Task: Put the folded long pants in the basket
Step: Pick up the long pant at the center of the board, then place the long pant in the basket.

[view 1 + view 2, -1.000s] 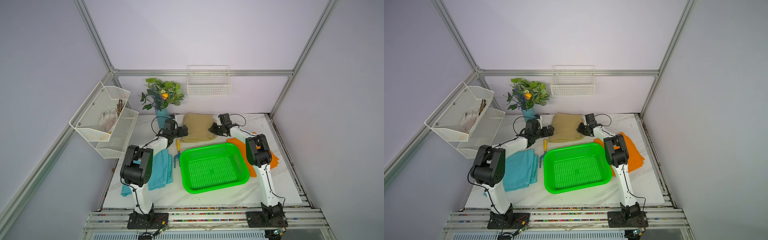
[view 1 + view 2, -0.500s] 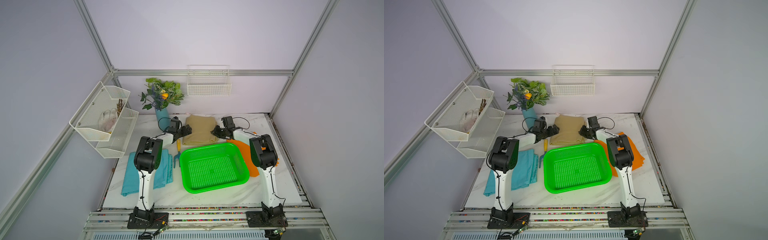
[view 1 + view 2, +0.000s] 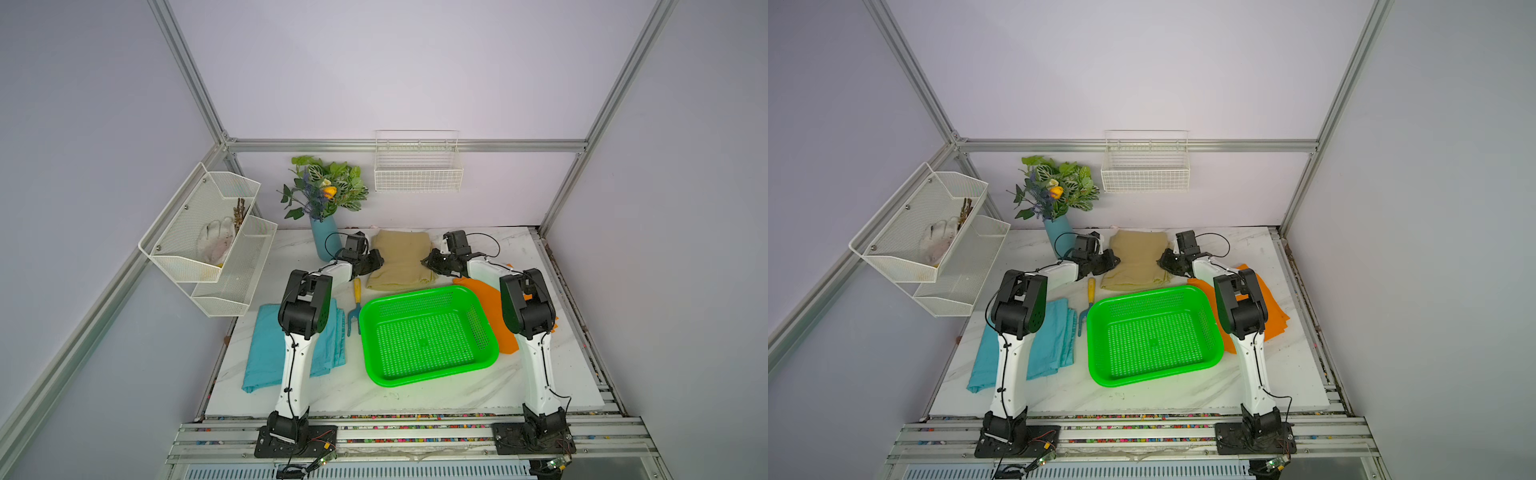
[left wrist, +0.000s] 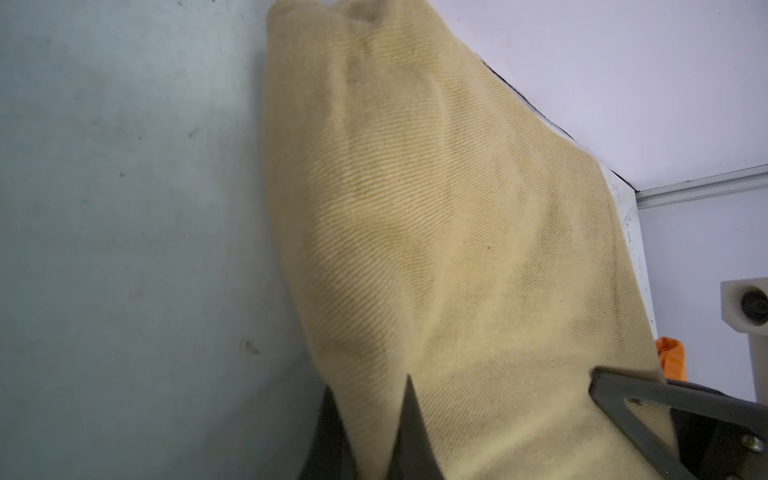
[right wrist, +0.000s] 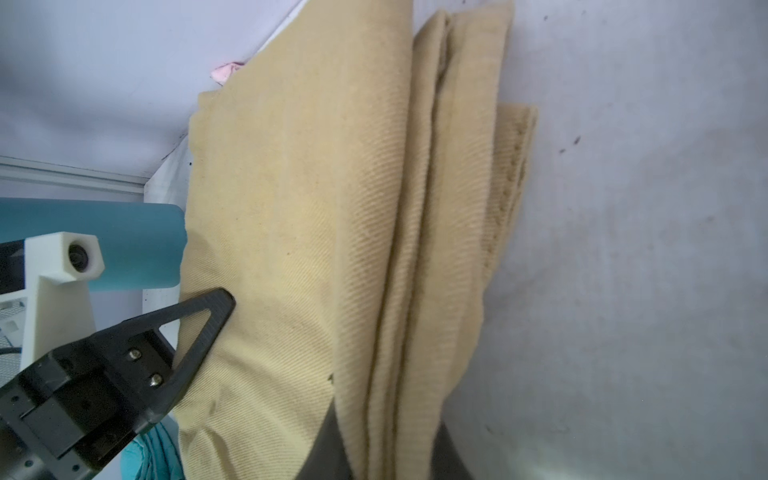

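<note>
The tan folded long pants [image 3: 401, 259] [image 3: 1138, 259] lie flat at the back of the table, just behind the green basket [image 3: 432, 376] [image 3: 1154, 379], which holds nothing. My left gripper [image 3: 376, 264] [image 4: 370, 390] is shut on a fold at the pants' left edge [image 4: 436, 208]. My right gripper [image 3: 428, 264] [image 5: 386, 432] is shut on the stacked layers of the right edge [image 5: 311, 208]. Teal folded pants [image 3: 266, 353] lie left of the basket, partly under my left arm. Orange folded pants [image 3: 494, 307] lie right of it, partly under my right arm.
A yellow-handled garden fork [image 3: 355, 307] lies between the teal pants and the basket. A teal vase with a plant [image 3: 326, 241] stands close behind my left gripper. A white two-tier rack [image 3: 208, 245] hangs on the left wall, a white wire basket [image 3: 417, 174] on the back wall.
My left gripper slid right onto the tan pants' left edge and its jaws went from open to shut on the cloth. The right gripper kept its hold and barely moved.
</note>
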`<control>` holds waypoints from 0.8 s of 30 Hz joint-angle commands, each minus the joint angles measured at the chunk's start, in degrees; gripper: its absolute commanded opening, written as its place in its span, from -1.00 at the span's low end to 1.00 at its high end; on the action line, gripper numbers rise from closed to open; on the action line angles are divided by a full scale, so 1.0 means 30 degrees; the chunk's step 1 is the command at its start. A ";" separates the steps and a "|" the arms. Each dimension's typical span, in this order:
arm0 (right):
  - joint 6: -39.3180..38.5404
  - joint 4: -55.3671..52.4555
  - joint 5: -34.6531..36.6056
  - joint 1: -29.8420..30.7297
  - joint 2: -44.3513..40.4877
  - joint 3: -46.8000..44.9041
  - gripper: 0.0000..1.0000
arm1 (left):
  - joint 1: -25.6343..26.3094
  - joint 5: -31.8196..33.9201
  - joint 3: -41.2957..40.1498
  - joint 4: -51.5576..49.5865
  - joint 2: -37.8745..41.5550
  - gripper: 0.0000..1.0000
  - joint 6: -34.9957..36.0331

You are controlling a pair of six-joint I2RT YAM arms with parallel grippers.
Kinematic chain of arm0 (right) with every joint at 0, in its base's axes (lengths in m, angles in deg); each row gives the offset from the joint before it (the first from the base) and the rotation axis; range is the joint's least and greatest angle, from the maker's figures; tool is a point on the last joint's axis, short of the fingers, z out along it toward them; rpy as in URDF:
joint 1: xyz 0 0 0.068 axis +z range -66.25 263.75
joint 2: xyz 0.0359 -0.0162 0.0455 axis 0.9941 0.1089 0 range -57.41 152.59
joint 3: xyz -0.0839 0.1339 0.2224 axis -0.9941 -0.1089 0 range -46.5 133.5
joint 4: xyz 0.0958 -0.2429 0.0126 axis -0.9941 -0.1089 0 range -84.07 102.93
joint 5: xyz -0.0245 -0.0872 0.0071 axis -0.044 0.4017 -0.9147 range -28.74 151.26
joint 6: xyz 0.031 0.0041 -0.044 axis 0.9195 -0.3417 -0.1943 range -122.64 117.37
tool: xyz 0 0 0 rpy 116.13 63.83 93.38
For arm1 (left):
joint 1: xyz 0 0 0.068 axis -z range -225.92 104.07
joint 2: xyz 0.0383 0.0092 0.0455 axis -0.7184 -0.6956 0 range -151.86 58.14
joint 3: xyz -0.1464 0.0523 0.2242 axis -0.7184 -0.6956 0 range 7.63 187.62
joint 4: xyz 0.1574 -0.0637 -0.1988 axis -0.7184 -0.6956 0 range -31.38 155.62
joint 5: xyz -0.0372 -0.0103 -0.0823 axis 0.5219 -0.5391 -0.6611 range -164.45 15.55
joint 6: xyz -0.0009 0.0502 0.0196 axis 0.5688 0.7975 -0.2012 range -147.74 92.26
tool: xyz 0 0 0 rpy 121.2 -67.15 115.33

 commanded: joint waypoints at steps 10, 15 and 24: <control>0.2206 0.1850 0.0001 -0.0684 -0.0324 0.3067 -1.00 | 0.0841 -0.1025 0.3345 -0.1257 0.2285 -1.00 -0.2873; 0.1834 0.1722 -0.0404 -0.1603 -0.2122 0.1976 -1.00 | 0.0943 -0.1329 0.2913 -0.0775 0.3609 -1.00 -0.3394; -0.0181 -0.0086 -0.1452 -0.2288 -0.5521 0.0062 -1.00 | 0.1177 -0.1931 -0.0145 0.0152 0.6603 -1.00 -0.3863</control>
